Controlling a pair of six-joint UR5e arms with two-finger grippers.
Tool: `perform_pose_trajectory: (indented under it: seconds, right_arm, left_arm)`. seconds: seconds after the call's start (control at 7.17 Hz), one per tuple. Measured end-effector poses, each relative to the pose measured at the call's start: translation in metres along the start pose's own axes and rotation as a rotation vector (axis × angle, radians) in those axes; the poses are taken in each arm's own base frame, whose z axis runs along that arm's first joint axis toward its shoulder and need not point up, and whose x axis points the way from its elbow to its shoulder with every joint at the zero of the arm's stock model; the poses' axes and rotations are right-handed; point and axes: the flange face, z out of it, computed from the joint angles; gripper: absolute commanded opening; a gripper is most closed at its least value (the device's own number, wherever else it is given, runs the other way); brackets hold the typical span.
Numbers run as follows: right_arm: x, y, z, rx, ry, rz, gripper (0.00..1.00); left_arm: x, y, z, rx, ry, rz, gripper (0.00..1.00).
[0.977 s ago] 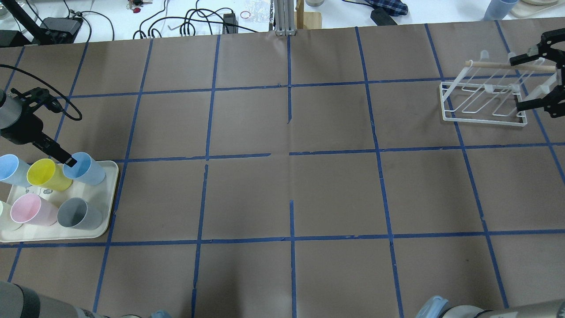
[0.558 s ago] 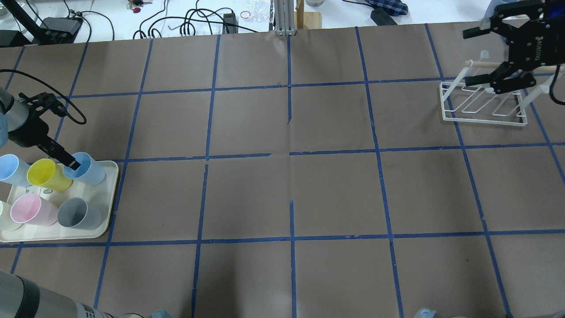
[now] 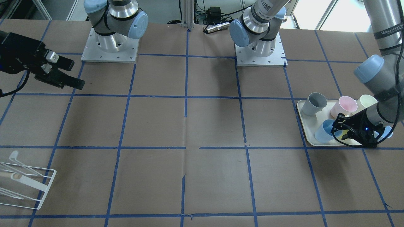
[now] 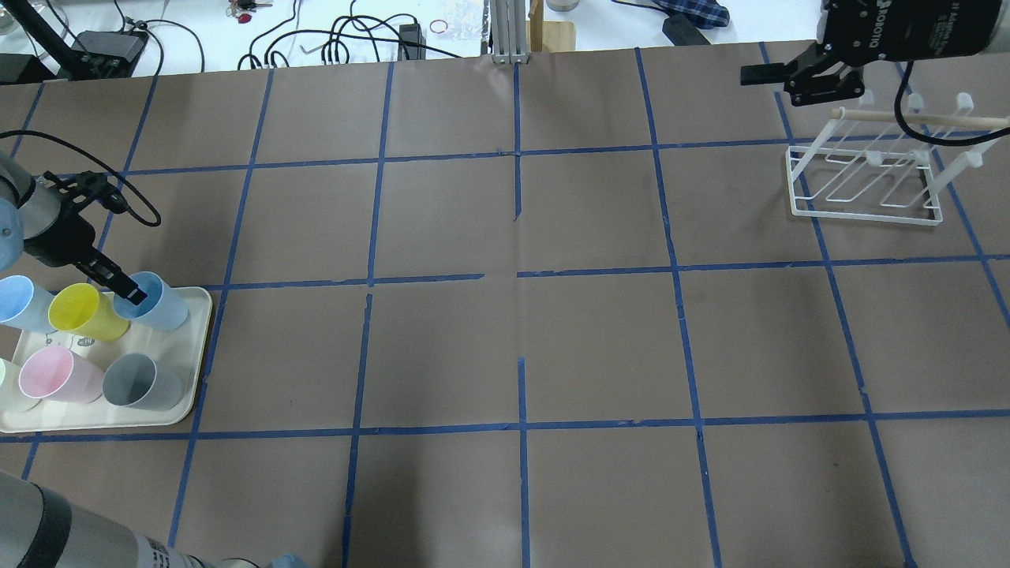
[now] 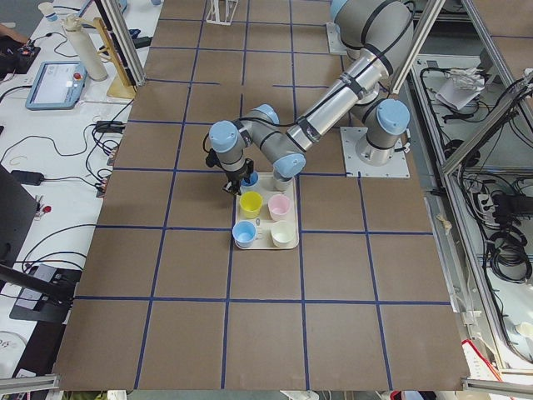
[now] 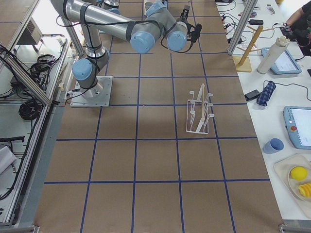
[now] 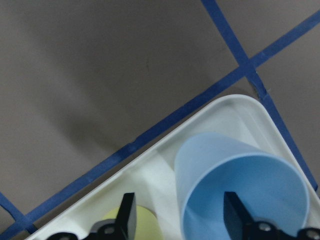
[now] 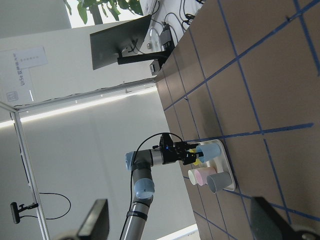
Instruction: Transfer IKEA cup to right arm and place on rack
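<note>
The IKEA cup (image 4: 156,301), pale blue, stands at the far right corner of the cream tray (image 4: 201,347). My left gripper (image 4: 126,293) is open and straddles the cup's rim. In the left wrist view one finger (image 7: 232,212) is inside the cup (image 7: 240,185) and the other finger (image 7: 127,217) is outside, by the yellow cup. My right gripper (image 4: 781,85) is open and empty, in the air just past the far left corner of the white wire rack (image 4: 864,185). The front-facing view shows this gripper (image 3: 71,74) far from the rack (image 3: 22,186).
The tray also holds a yellow cup (image 4: 79,312), a pink cup (image 4: 51,375), a grey cup (image 4: 142,383), another pale blue cup (image 4: 20,304) and a cream cup at the view's edge. Cables and clutter lie beyond the table's far edge.
My right gripper has swung from the rack's right end, up and to the left past its far left corner, and has turned. My left gripper stays at the blue cup's rim.
</note>
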Motion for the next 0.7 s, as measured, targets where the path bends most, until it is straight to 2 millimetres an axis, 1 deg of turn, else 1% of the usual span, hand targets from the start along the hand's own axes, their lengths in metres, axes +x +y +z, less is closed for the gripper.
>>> perform_pose_trajectory:
  seconds: [0.14, 0.28, 0.42, 0.56, 0.7]
  right_arm:
    - [-0.004, 0.006, 0.010, -0.010, -0.027, 0.024, 1.00]
    - [-0.006, 0.010, 0.016, -0.013, -0.056, 0.058, 1.00]
    - [-0.009, 0.014, 0.024, -0.020, -0.074, 0.075, 1.00]
    - [-0.013, 0.019, 0.040, -0.041, -0.089, 0.079, 1.00]
    - [-0.019, 0.027, 0.061, -0.074, -0.094, 0.073, 1.00]
  left_arm:
    - [0.001, -0.001, 0.000, 0.003, 0.002, 0.002, 0.00]
    - [0.005, -0.004, -0.004, 0.009, 0.000, 0.002, 0.00]
    - [0.010, -0.008, -0.014, 0.028, -0.003, -0.009, 0.00]
    - [0.014, -0.012, -0.026, 0.057, 0.006, -0.039, 0.00]
    - [0.019, -0.018, -0.045, 0.084, 0.031, -0.091, 0.00]
